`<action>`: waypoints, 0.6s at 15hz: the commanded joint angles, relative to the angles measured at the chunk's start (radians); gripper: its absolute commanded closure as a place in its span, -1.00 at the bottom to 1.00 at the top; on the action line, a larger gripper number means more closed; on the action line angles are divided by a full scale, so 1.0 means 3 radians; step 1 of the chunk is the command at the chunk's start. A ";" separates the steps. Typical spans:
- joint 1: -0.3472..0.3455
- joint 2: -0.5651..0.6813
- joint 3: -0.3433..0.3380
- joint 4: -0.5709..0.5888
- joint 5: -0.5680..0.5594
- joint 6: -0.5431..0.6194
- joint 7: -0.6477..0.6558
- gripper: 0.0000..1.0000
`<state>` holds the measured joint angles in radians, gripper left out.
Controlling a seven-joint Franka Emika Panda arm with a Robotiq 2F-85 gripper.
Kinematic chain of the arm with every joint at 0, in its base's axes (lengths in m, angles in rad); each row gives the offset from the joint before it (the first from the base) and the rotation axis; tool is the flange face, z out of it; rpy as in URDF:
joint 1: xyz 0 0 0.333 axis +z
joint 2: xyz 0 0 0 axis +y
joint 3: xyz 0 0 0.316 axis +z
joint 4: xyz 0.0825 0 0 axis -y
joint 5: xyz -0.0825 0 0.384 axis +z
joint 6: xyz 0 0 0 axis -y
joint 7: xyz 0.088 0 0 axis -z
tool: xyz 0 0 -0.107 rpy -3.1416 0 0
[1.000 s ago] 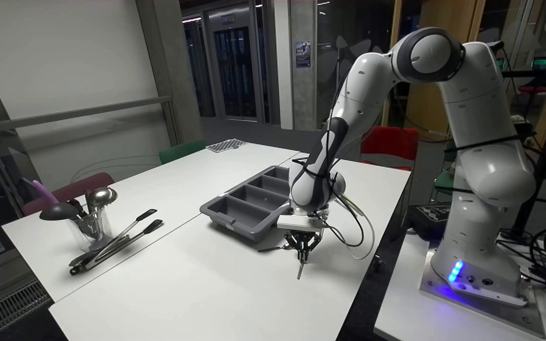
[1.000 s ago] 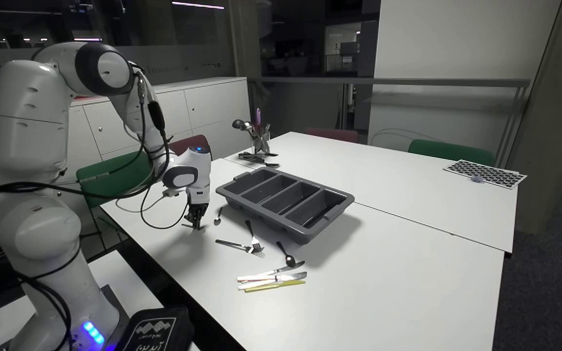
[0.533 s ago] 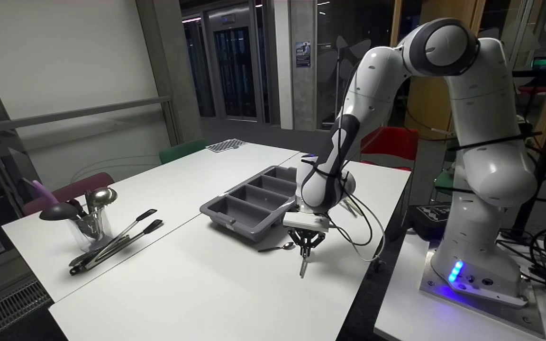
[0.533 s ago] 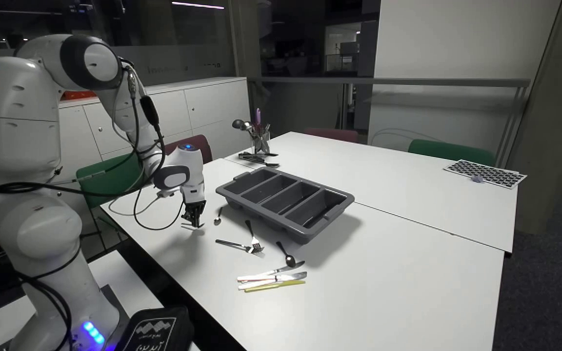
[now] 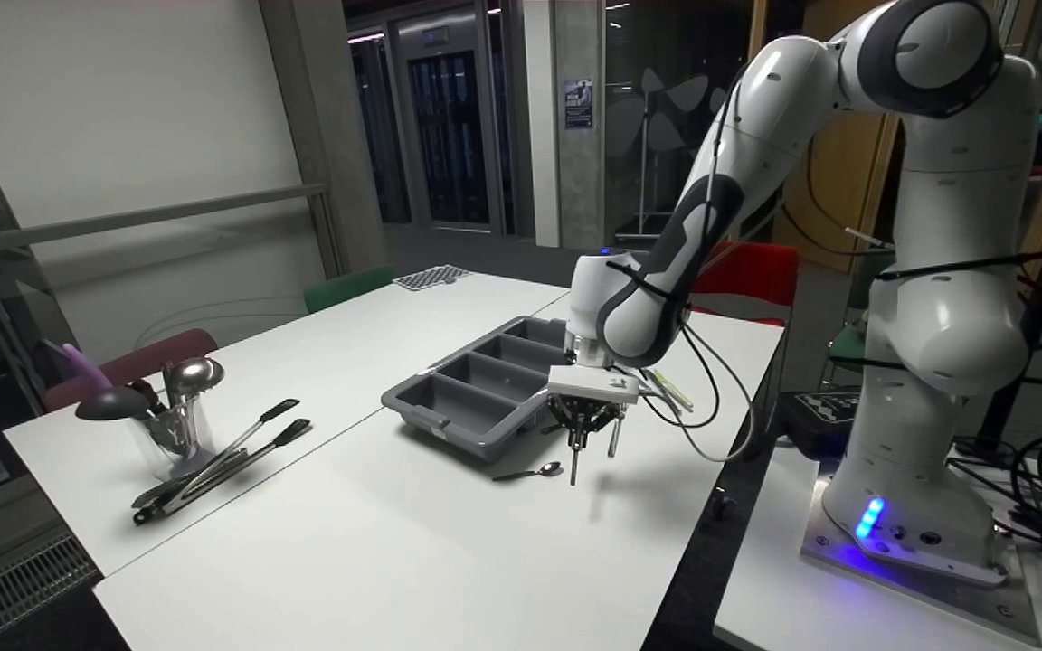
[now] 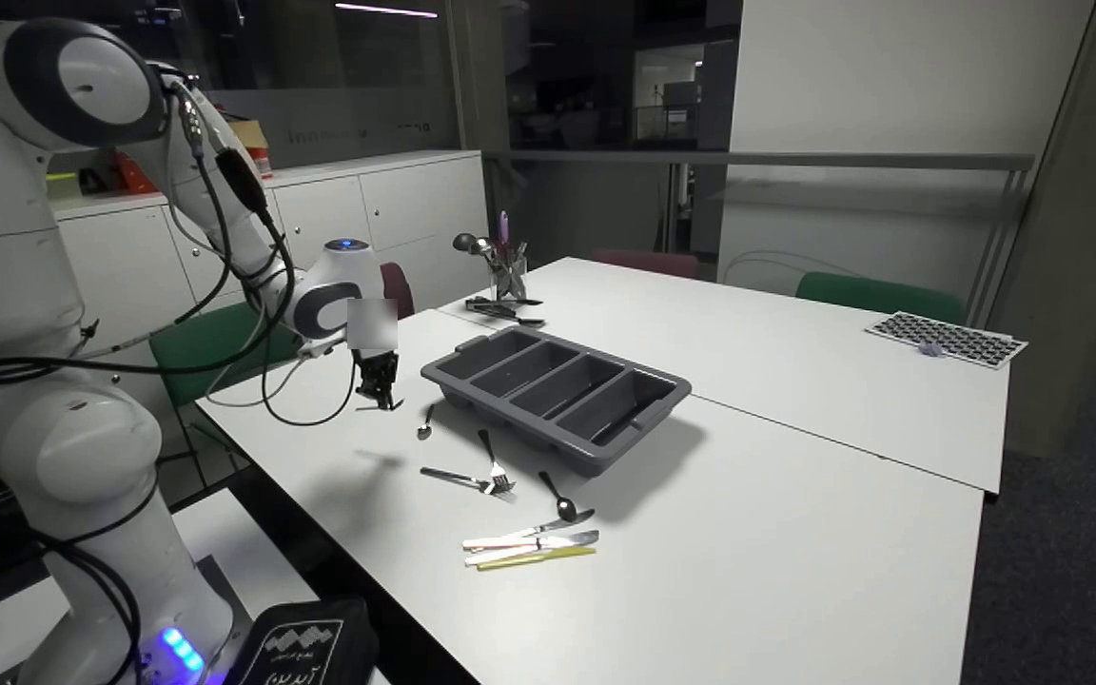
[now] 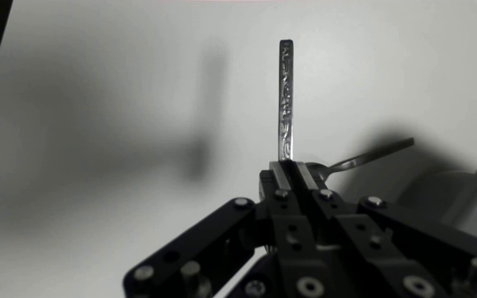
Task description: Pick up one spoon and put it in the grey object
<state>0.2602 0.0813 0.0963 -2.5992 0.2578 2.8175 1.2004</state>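
My gripper point(image 5: 578, 443) is shut on a thin metal spoon point(image 5: 573, 470) and holds it level above the table. In the wrist view, the held spoon's patterned handle point(image 7: 286, 99) sticks out past the fingertips point(image 7: 291, 163); its head is hidden behind the jaws. The gripper point(image 6: 379, 395) is beside the near left end of the grey tray point(image 6: 510, 415), apart from it. The tray point(image 5: 449, 436) has several long compartments, which look empty. Another spoon point(image 6: 425, 429) lies on the table below the gripper; part of it shows in the wrist view point(image 7: 367, 158). A further spoon point(image 6: 564, 507) lies near the tray.
Two forks point(image 6: 498, 473) and several knives point(image 6: 531, 547) lie on the robot's side of the tray. A clear cup of utensils point(image 5: 173, 438) and metal tongs point(image 5: 222, 466) are beyond the tray's far end. A patterned white board point(image 6: 948, 340) lies at the table's far side.
My gripper has risen higher above the table with the spoon in it. The tray and the other utensils have not moved.
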 commanded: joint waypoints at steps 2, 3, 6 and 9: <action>-0.0224 -0.0473 0.0052 0.0139 0.0210 -0.0496 -0.0723 0.96; -0.0247 -0.0509 0.0032 0.0213 0.0253 -0.0625 -0.0857 0.96; -0.0373 -0.0523 -0.0022 0.0501 -0.0006 -0.1228 -0.0982 0.96; -0.0474 -0.0399 -0.0040 0.0860 -0.0291 -0.1915 -0.1183 0.96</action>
<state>0.1534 -0.0605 0.0878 -2.4340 0.2391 2.4094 0.9144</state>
